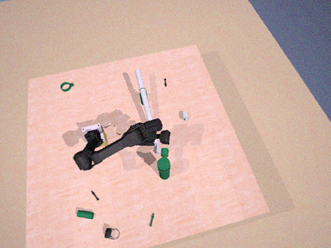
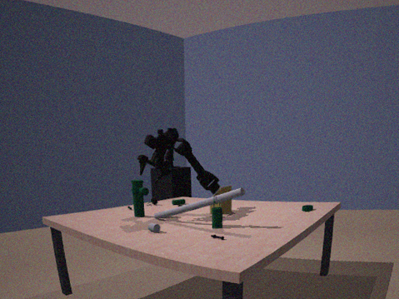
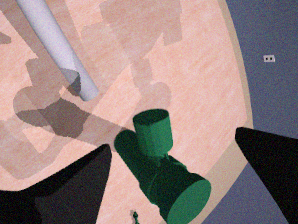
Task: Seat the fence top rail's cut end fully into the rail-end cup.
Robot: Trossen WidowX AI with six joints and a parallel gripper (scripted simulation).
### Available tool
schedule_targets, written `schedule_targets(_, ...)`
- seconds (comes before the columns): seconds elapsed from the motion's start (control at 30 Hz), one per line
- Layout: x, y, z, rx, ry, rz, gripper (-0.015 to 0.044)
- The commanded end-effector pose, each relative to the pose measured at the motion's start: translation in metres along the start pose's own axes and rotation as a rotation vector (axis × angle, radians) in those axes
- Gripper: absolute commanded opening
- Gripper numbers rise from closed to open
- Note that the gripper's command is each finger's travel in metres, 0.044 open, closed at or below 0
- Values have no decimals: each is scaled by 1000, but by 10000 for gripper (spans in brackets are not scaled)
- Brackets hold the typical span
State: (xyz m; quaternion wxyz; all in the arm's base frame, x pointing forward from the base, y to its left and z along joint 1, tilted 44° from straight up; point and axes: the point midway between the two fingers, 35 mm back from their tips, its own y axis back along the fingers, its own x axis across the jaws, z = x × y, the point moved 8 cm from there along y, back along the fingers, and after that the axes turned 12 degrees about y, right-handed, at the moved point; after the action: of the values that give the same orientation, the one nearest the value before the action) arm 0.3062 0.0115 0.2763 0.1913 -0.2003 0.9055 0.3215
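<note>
The white rail [image 1: 139,78] [image 2: 191,207] [image 3: 55,45] slants down through the loop on the short green post [image 2: 217,217]. Its lower end is at or close to the table, outside the cup. The green rail-end cup [image 1: 164,152] [image 2: 144,191] [image 3: 154,136] hangs high on the side of the big green post [image 1: 165,170] [image 2: 138,206] [image 3: 189,201], just below its cap, mouth toward the rail. A gap separates rail end and cup. My gripper [image 2: 150,177] [image 3: 174,143] is open and empty, above the cup and rail end, touching neither. The band itself is too small to make out clearly.
A white cylinder [image 1: 185,115] [image 2: 154,227] lies beside the rail. A green ring [image 1: 63,89] lies far left. A green cylinder [image 1: 85,215], a black part with a wire loop [image 1: 109,233] and a green pin [image 1: 151,219] lie at the front. A yellow block [image 2: 228,198] stands behind the rail.
</note>
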Motion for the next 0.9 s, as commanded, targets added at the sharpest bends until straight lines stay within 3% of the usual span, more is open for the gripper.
schedule_targets(0.0,0,-1,-8,0,67,-5,440)
schedule_targets(0.87,15,-46,-5,0,65,-4,440)
